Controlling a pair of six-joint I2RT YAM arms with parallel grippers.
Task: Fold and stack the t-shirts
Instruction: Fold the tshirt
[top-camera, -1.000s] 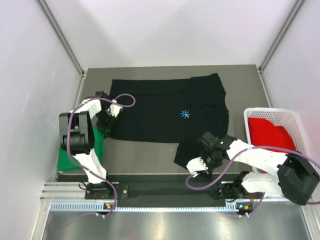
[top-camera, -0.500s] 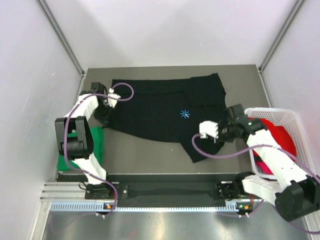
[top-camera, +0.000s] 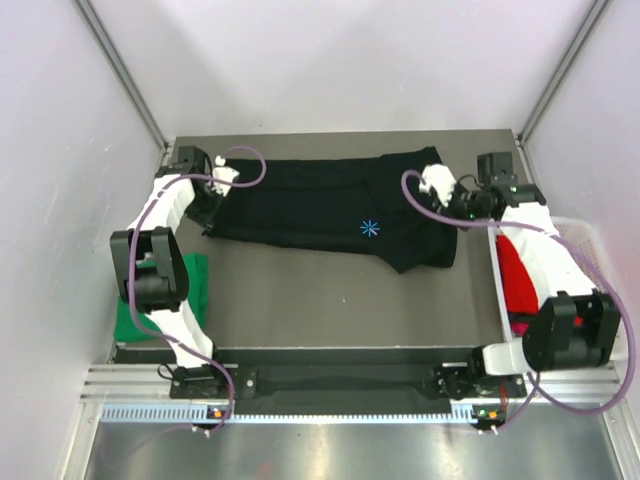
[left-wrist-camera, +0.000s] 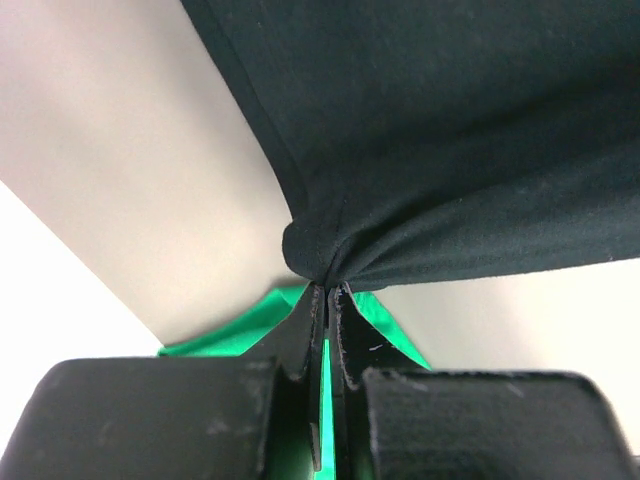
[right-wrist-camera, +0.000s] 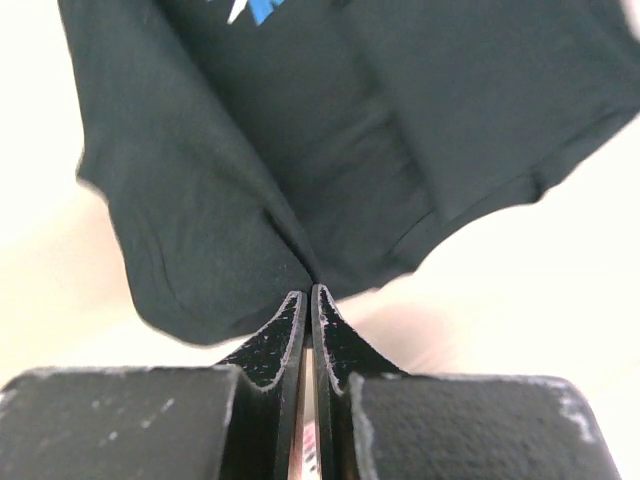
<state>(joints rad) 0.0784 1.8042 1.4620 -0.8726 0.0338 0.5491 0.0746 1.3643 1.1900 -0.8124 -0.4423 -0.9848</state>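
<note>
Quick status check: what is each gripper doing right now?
Left gripper: closed, pinching an edge of the black t-shirt.
Right gripper: closed, pinching the same black t-shirt at its other end.

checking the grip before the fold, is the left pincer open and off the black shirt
No, the left pincer is pinched shut on a bunched edge of the black t-shirt.
</note>
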